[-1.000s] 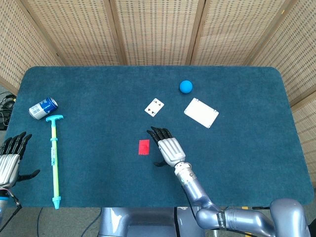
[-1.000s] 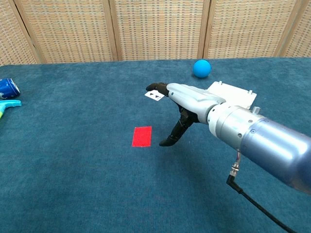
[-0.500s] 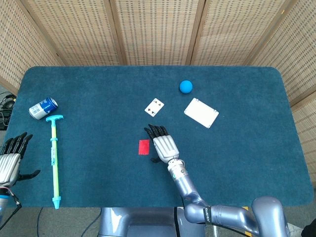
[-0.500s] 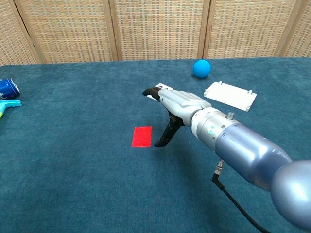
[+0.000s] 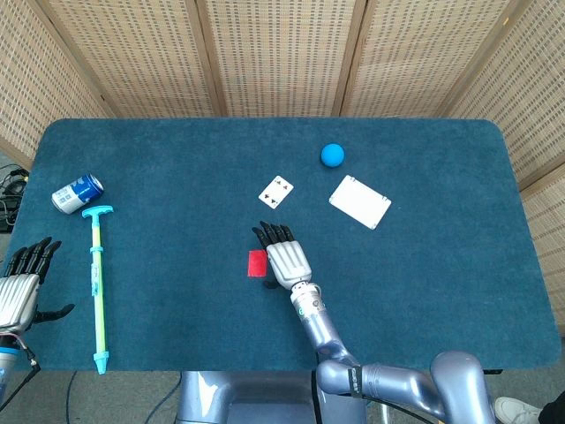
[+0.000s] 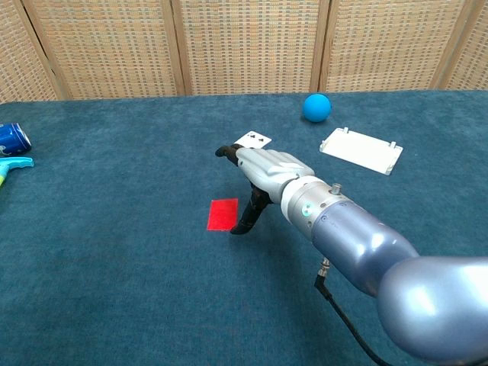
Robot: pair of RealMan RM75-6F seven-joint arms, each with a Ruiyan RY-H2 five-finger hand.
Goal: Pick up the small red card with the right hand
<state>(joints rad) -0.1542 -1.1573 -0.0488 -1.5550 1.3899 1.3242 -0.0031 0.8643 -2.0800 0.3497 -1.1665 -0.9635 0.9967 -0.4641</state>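
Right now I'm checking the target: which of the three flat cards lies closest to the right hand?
The small red card, just left of the right hand; the playing card and white card lie farther back.

Small flat red card (image 5: 257, 263) lies on bare blue felt table (image 5: 177, 159); open felt on its left and near sides. Right hand (image 5: 284, 256) sits just beside its right edge, thumb down. White playing card (image 5: 276, 192) further back, clear of it. Blue ball (image 5: 332, 155), white rectangular plate (image 5: 359, 201) well apart.
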